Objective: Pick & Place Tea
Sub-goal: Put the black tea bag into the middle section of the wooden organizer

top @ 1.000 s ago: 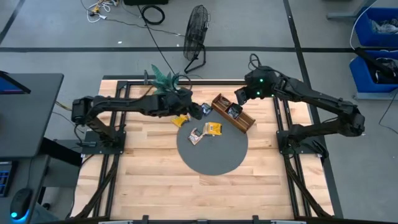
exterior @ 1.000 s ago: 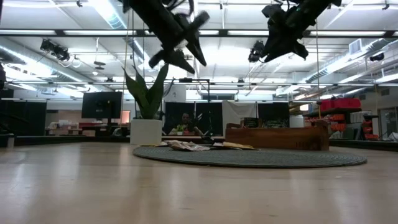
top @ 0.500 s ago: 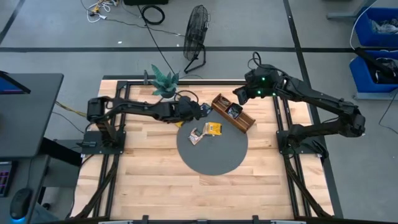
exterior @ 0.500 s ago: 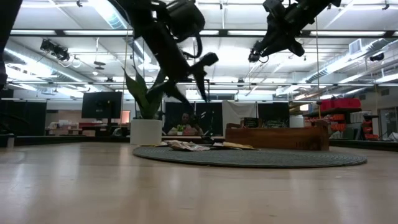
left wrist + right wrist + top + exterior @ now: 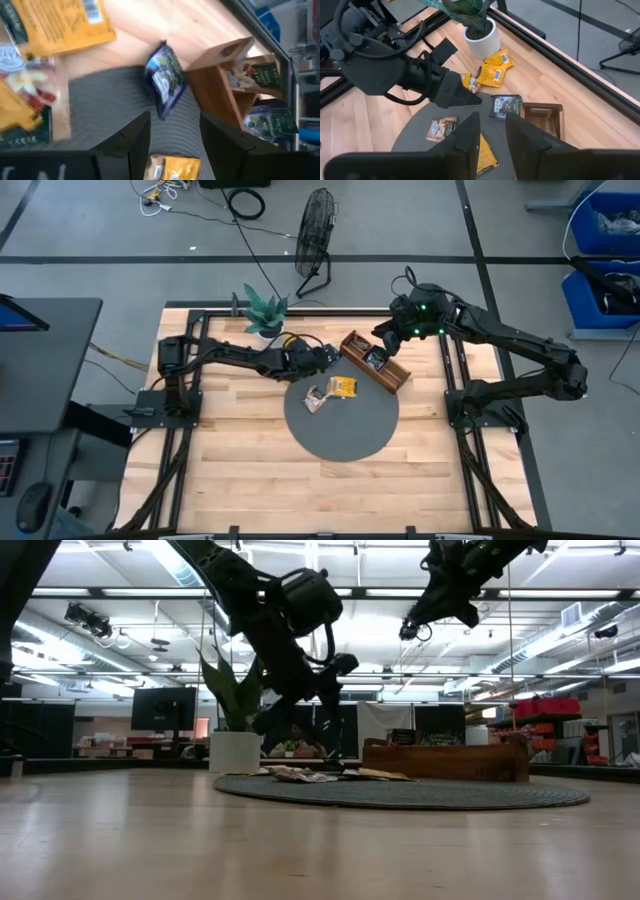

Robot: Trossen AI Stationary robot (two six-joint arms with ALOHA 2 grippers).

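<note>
Tea packets lie loose: two yellow ones on the wood by the plant pot, a dark blue one at the round grey mat's far edge beside the wooden tray's end, and a whitish one and a yellow one on the mat. More packets stand in the tray's compartments. My left gripper hangs open low over the mat's far edge, with the dark blue packet just ahead of its fingers. My right gripper waits open, high above the tray.
A small potted plant stands at the table's far edge, left of the tray. The black metal frame runs along both sides of the table. Bare wood lies toward the near edge. A fan stands on the floor beyond.
My left gripper has come down from high above the table to just over the mat's far edge and has rolled about its own axis. My right gripper has stayed where it was and turned a little. The packets have not moved.
</note>
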